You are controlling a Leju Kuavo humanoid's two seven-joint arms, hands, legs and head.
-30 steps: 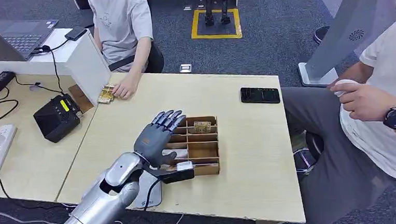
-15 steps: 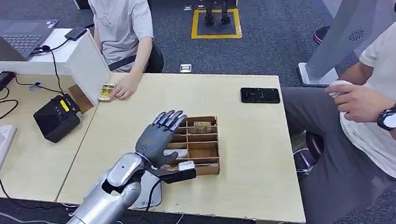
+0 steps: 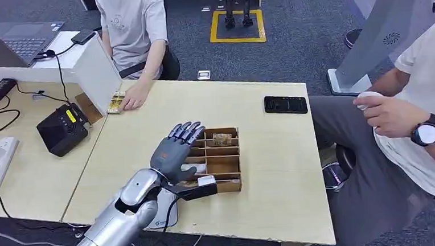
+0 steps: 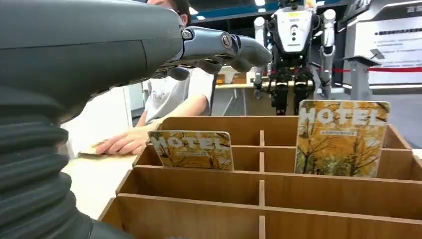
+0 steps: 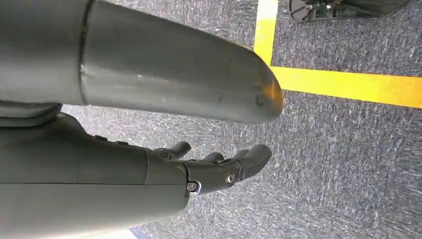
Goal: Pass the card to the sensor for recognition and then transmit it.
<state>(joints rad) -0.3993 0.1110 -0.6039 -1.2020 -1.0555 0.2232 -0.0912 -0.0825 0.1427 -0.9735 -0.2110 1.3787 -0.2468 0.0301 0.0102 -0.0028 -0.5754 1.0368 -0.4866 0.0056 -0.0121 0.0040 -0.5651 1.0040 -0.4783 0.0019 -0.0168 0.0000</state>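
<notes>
A wooden divider box (image 3: 225,167) sits on the light table (image 3: 275,171). One yellow HOTEL card (image 3: 222,138) stands in a far slot. In the left wrist view two HOTEL cards show, one low (image 4: 193,149) and one upright (image 4: 343,137). My left hand (image 3: 174,153) hovers over the box's left side with its fingers (image 4: 219,46) stretched out and apart, holding nothing. My right hand (image 5: 219,172) hangs over grey carpet with nothing in it. A black device (image 3: 62,128) sits on the left table.
A person across the table rests a hand on a stack of cards (image 3: 116,102) beside a white box (image 3: 95,73). A black phone (image 3: 285,104) lies far right. Another person (image 3: 414,116) sits at the right. Cables and a laptop (image 3: 19,46) lie at the left.
My left hand has crept slightly forward and right over the box. The far person's hand still rests on the card stack. The right person's arm has shifted.
</notes>
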